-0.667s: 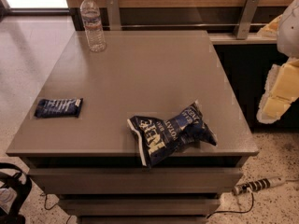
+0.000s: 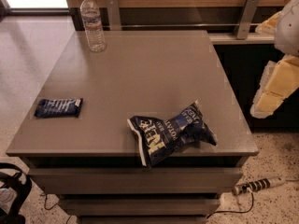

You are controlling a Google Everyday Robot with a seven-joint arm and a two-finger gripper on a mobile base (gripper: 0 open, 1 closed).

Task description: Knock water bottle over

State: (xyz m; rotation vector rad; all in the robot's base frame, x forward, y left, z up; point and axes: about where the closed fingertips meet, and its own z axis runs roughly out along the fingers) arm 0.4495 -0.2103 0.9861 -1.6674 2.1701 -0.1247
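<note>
Only the pincer shifted, slightly left, since prior frame. Grey worktop [image 2: 140, 78]; pincer [image 2: 271, 97] off its right edge, fully open. Crumpled blue chip bag [image 2: 170, 132] overhangs near edge. Capped water bottle [image 2: 92, 22] upright, far-left corner. Small blue packet [image 2: 58, 108] near-left.

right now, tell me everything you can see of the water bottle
The water bottle is small, clear, ribbed plastic with a white cap and a pale label band around its middle. It stands upright near the far left corner of the grey table, with its base on the top and touching nothing else. The cap is on; how full it is I cannot tell. The pincer is at the right edge of the view, beyond the table's side, far from it.
</note>
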